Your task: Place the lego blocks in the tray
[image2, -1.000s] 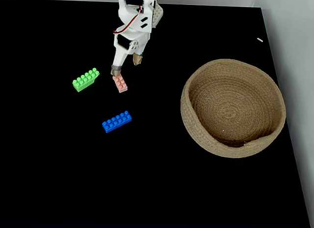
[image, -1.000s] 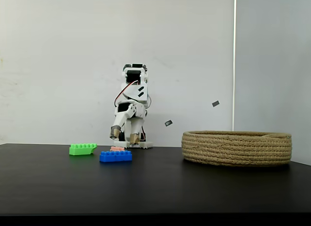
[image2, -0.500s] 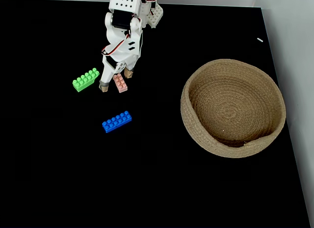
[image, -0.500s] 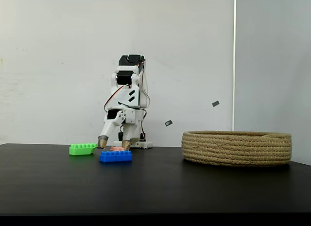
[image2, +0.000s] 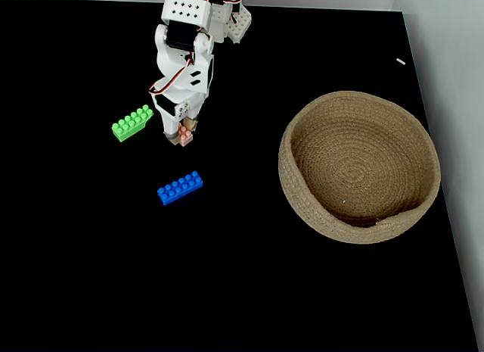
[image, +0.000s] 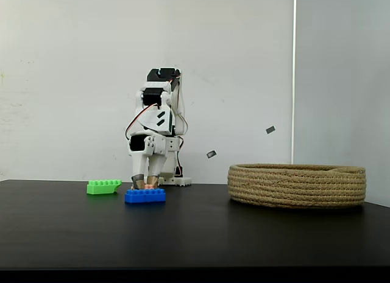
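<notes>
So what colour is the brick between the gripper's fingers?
Pale pink-orange brick, clearest in the fixed view from above.

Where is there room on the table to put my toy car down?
The black table is bare in front of the blue brick and left of the basket. It is crowded up by the gripper, where the pink brick and green brick sit.

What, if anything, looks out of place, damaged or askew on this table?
Nothing stands out. The bright green studded brick and blue studded brick lie flat; the gripper sits at the small pale pink brick; the round coiled-rope basket stands upright.
</notes>
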{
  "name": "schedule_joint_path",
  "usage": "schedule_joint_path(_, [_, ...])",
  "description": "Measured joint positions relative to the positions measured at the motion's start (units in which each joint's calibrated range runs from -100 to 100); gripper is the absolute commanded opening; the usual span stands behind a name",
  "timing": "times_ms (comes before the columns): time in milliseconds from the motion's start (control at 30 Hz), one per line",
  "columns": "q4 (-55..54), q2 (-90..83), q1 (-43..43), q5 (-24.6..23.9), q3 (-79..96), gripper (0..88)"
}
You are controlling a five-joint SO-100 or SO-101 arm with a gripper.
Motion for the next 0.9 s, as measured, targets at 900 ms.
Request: schedule_joint_path(900, [-24.12, -29.52, -38.52, -11.92, 10.61, 1.8])
